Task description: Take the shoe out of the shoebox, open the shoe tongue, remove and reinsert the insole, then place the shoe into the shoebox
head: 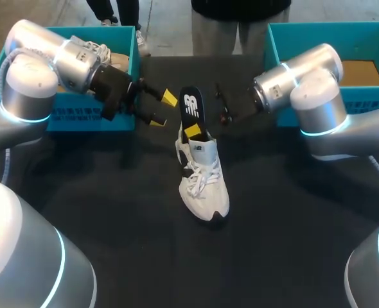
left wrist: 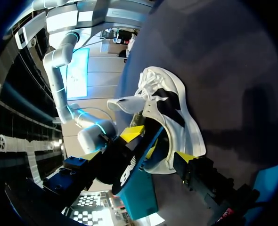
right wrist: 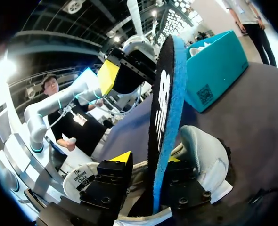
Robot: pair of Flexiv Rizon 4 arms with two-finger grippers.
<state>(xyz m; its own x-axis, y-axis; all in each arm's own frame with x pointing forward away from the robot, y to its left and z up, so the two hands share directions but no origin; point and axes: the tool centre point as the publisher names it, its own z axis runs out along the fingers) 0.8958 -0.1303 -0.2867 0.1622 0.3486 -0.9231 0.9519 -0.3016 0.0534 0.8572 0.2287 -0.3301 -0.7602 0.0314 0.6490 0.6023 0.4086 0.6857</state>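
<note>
Head view: the white shoe (head: 203, 183) lies mid-table (head: 112, 224), toe toward 6 o'clock and heel toward 12. The black insole (head: 191, 108) stands upright out of the heel opening. The right pincer (head: 196, 130) comes in from 3 o'clock and is loosely open around the insole low down. Only one of its yellow tips shows, in front of the insole's face just above the collar. The left pincer (head: 162, 109) hangs at 10 o'clock of the shoe, just beside the insole but clear of it, fingers spread wide and holding nothing. A teal shoebox (head: 61, 119) sits behind it at 10 o'clock with another shoe (head: 93, 48) inside. A second teal box (head: 279, 48) is at 2 o'clock.

Left wrist view: the left pincer (left wrist: 159, 145) is released, its yellow tips far apart. The shoe (left wrist: 172, 108) lies on its sole just ahead of them, and the insole (left wrist: 132, 165) slants across beside one finger.

Right wrist view: the right pincer (right wrist: 148, 158) has a finger on each side of the insole (right wrist: 165, 94) and stands loosely open around its lower part. The insole rises straight ahead, black face and blue edge showing. The shoe (right wrist: 205, 155) is under the fingers. The left pincer (right wrist: 111, 77) hovers beyond the insole, with the shoebox (right wrist: 214, 70) past it.
</note>
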